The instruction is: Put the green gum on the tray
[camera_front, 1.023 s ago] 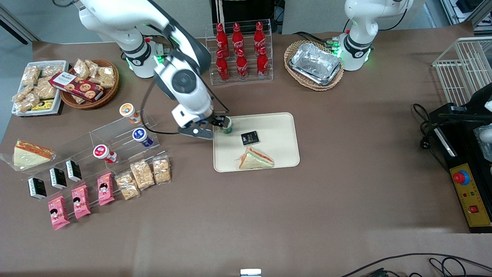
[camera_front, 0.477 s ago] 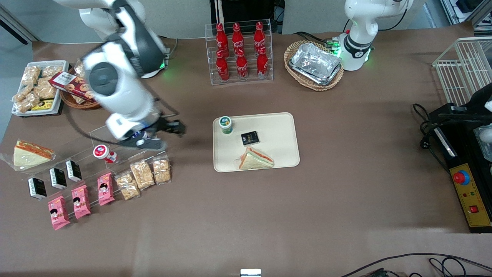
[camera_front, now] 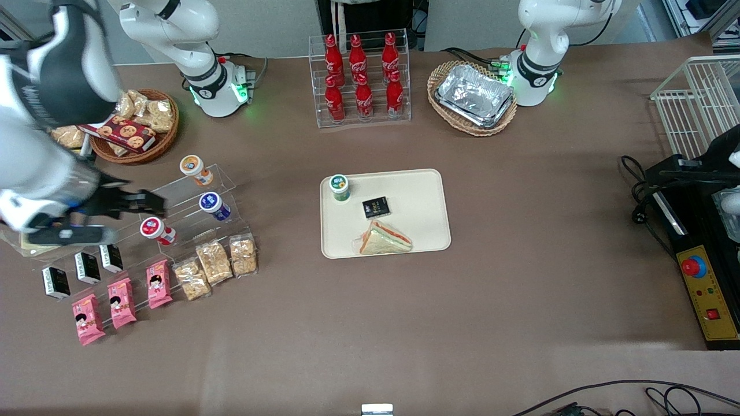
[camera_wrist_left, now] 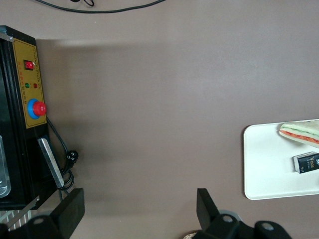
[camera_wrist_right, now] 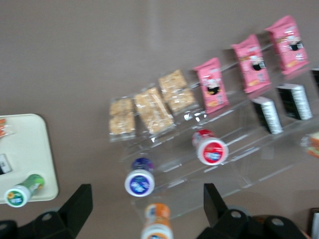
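Front view, green gum (camera_front: 339,187): you see it upright on the tray (camera_front: 419,237), in the corner nearest the working arm, farther from camera than the sandwich (camera_front: 384,238)
Gripper (camera_front: 151,202): blurred, apparently spread wide and empty, well apart from the tray, above the acrylic rack (camera_front: 191,202), just beside the red bottle (camera_front: 156,230)

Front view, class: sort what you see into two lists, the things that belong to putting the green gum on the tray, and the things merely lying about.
Belonging to the job:
green gum, upright on the tray
tray
gripper, fingers open, above the clear display rack

Lying about:
sandwich and black packet on the tray
orange gum, blue gum, red gum
cola bottles
foil trays
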You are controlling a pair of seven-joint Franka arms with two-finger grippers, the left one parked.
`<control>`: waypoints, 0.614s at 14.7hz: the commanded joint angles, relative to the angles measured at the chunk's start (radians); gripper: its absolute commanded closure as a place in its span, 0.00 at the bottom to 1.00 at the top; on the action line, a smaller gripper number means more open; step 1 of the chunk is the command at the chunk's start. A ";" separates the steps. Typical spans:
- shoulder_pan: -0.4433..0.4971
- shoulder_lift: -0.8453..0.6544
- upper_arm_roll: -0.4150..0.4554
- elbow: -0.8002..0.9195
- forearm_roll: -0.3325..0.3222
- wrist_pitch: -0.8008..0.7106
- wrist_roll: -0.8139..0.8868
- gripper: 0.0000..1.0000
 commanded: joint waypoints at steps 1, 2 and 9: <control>0.015 -0.065 -0.094 0.008 0.017 -0.065 -0.131 0.00; 0.015 -0.088 -0.119 -0.003 0.017 -0.087 -0.163 0.00; 0.139 -0.127 -0.254 -0.029 0.017 -0.082 -0.168 0.00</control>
